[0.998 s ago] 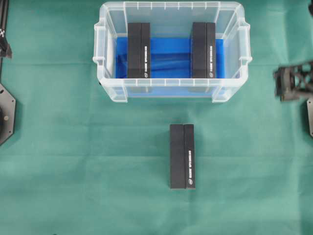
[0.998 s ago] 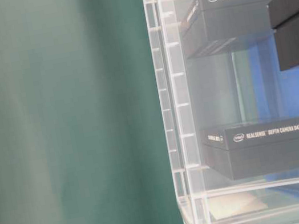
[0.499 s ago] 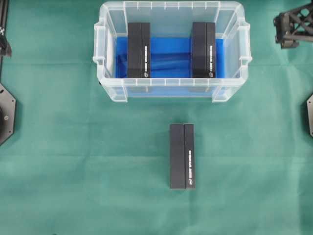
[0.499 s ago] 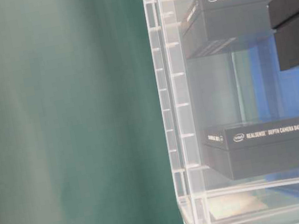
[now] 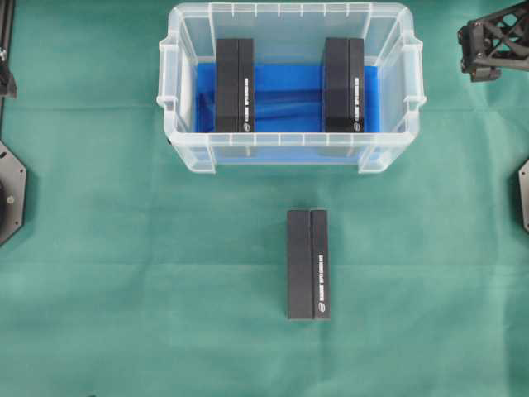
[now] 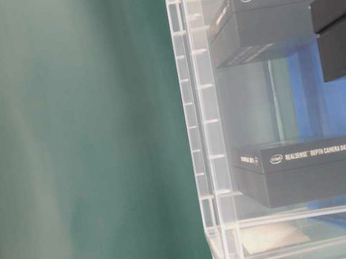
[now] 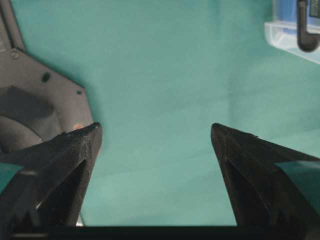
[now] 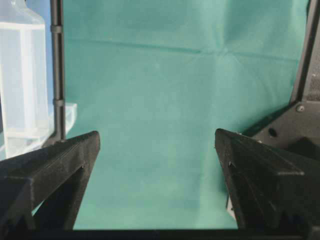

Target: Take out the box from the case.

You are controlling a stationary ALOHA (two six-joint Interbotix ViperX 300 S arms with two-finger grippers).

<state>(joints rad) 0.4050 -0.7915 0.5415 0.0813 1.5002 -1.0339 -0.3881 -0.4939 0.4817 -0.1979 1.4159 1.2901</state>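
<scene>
Right gripper point(image 8: 157, 145), jaws apart and empty, has swung from mid-right to upper right of overhead frame, beside clear plastic case point(image 5: 291, 152). Two black rectangular boxes point(image 5: 235, 84) remain inside; third box point(image 5: 308, 264) lies outside. Left gripper point(image 7: 155, 137) apart, empty.

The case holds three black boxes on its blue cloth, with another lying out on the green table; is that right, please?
Not quite: the overhead view shows two black boxes in the case, not three. One more does lie out on the green table.
</scene>
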